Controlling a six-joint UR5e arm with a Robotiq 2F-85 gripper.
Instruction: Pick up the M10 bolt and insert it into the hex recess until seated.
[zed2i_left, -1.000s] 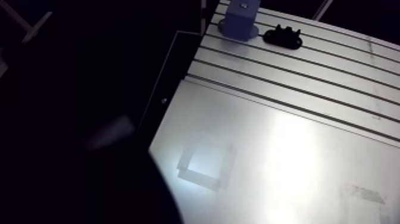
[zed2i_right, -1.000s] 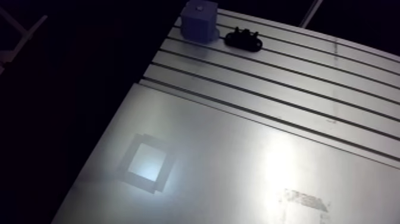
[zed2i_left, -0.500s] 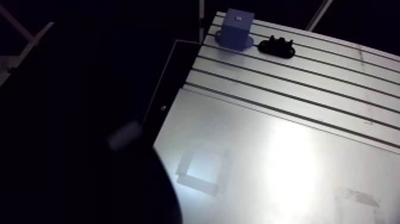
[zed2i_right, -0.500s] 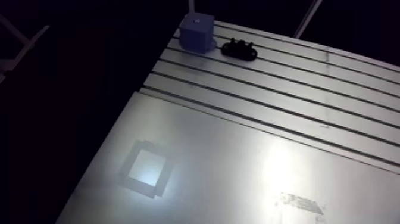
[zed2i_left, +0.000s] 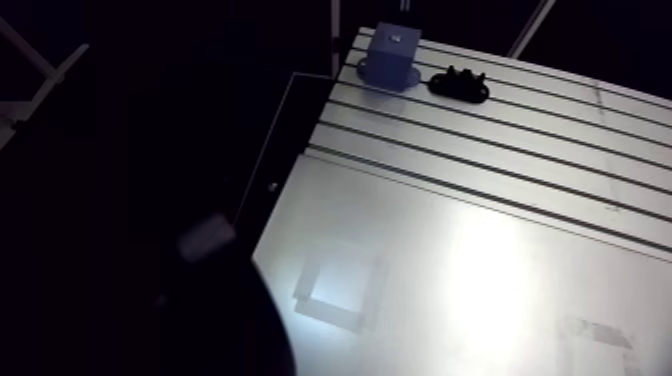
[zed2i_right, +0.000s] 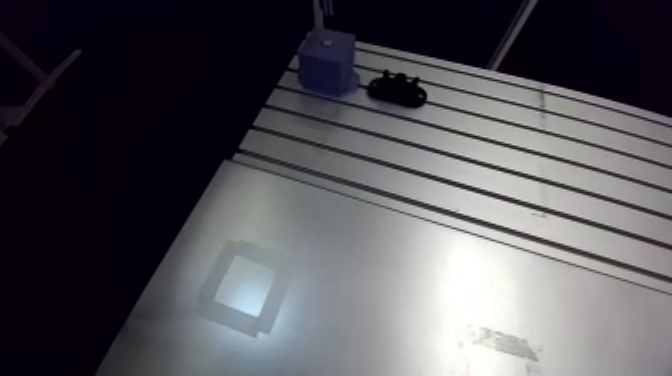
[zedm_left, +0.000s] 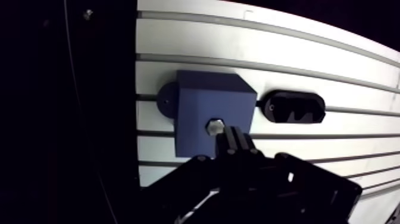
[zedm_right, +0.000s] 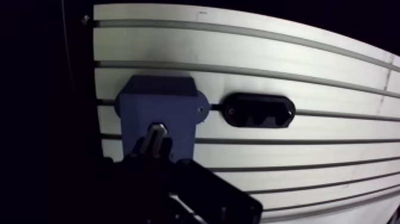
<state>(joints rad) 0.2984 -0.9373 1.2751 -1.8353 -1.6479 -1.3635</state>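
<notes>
Upper centre, arm view: blue block (zed2i_left: 392, 55), black holder (zed2i_left: 459, 84) beside | bolt head (zedm_left: 215, 126) in block, just ahead of your hand (zedm_left: 233, 140) | grip: cannot tell

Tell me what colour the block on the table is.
The block is blue, clearest in the wrist view.

table (zed2i_right: 520, 140): slotted aluminium, long dark grooves | black oval piece (zed2i_right: 397, 89): lies flat over one groove | smooth plate (zed2i_right: 400, 270): beside the grooved part | square tape outline (zed2i_right: 243, 287): on the plate | scuffed patch (zed2i_right: 503, 342): well apart from the square
</notes>
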